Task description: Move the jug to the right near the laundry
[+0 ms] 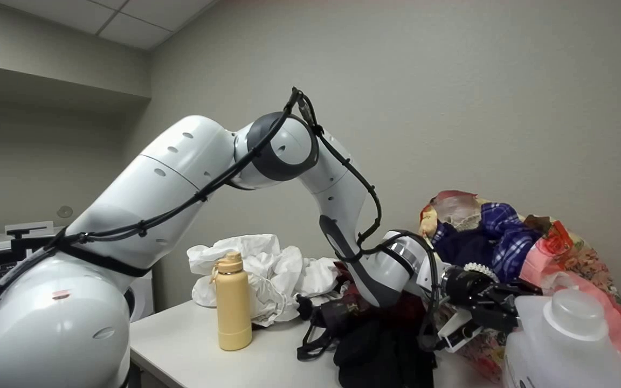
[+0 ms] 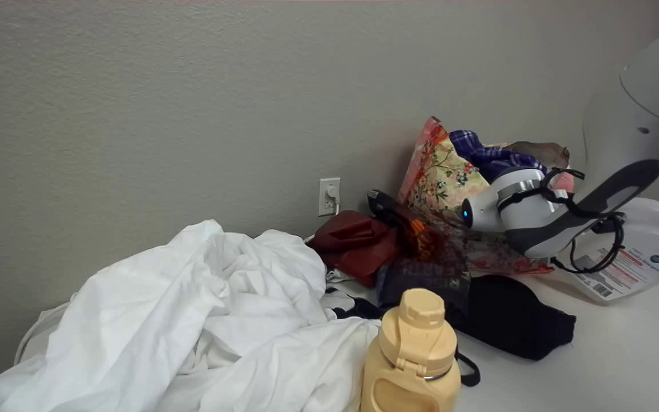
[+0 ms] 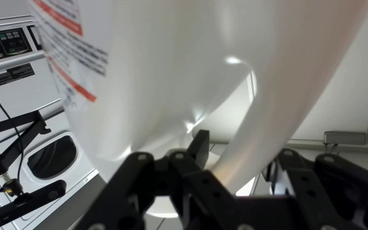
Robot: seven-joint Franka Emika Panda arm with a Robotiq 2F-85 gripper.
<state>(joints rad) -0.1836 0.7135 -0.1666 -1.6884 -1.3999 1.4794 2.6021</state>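
The jug (image 1: 569, 355) is large, white and translucent; it stands at the right of the table in both exterior views (image 2: 658, 234). Its body (image 3: 158, 64) and handle fill much of the wrist view. The laundry, a floral bag (image 1: 601, 275) stuffed with clothes, is right behind the jug against the wall; it also shows in an exterior view (image 2: 444, 177). My gripper (image 1: 521, 307) is at the jug's handle side. In the wrist view its fingers (image 3: 235, 156) are apart, one on each side of the handle, with a gap at the left finger. The arm hides part of the jug.
A tan bottle (image 1: 233, 307) stands nearer the arm's base, also in an exterior view (image 2: 415, 343). White cloth (image 2: 192, 320) is heaped behind it. Dark garments (image 1: 386, 345) lie under the forearm, before the bag. The wall (image 2: 192, 114) is close behind.
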